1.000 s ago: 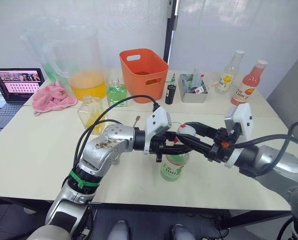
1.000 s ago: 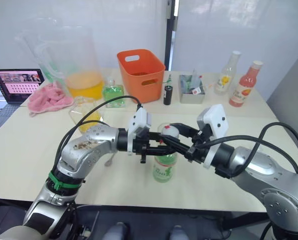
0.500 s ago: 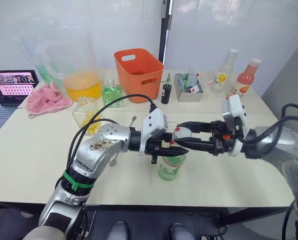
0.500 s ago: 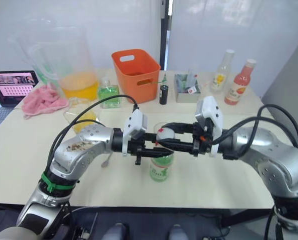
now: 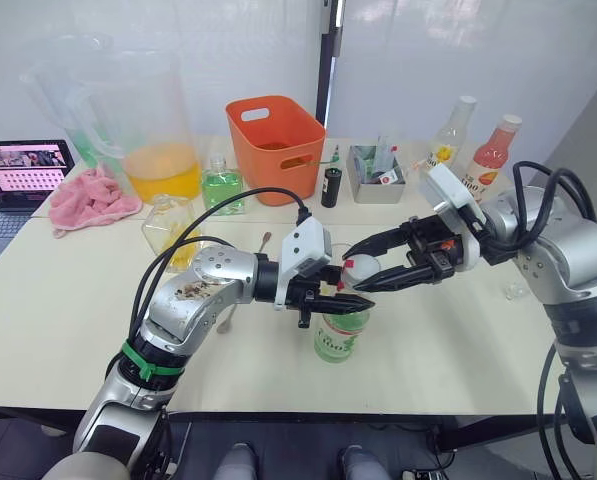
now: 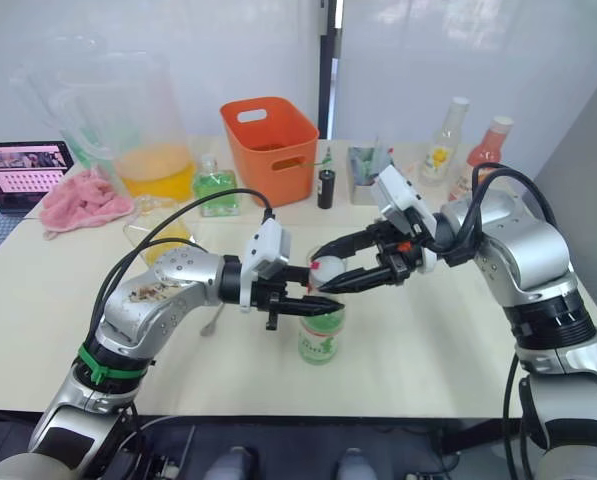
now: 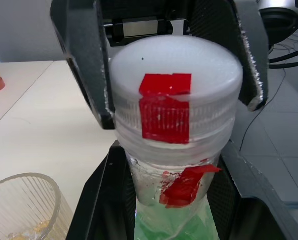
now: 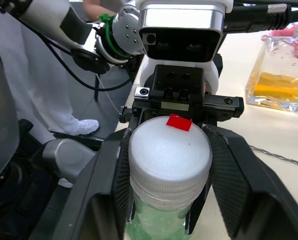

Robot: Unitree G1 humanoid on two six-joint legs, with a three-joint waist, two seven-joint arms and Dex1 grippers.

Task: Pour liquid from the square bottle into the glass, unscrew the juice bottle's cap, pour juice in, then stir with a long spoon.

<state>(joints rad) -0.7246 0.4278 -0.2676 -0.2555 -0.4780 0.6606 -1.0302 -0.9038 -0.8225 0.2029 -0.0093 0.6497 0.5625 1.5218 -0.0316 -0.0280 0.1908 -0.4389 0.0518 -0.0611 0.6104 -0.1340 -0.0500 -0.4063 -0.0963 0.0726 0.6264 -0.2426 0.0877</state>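
Note:
The juice bottle (image 5: 336, 337), green-and-white label, stands near the table's front middle. My left gripper (image 5: 350, 300) is shut on its neck just under the cap. From the right, my right gripper (image 5: 356, 272) is shut on the white cap (image 8: 169, 150), which has a red spot; its dark fingers (image 7: 86, 60) press the cap's sides. The glass (image 7: 21, 205) sits just behind the bottle with a little yellow liquid at its bottom. Farther left stands the square bottle (image 5: 171, 228) with yellow liquid. The long spoon (image 5: 266, 240) lies on the table behind my left arm.
Along the back are a big pitcher (image 5: 163, 130) of orange liquid, a green square bottle (image 5: 221, 185), an orange basket (image 5: 283, 145), a small black bottle (image 5: 329, 188), a metal tin (image 5: 376, 165), a slim yellow-label bottle (image 5: 448, 140) and a pink-red bottle (image 5: 488, 155). A pink cloth (image 5: 93, 195) and a laptop (image 5: 28, 170) lie far left.
My right wrist has swung up and back toward the right while its fingers stayed on the cap. The left gripper has kept its hold on the bottle's neck.

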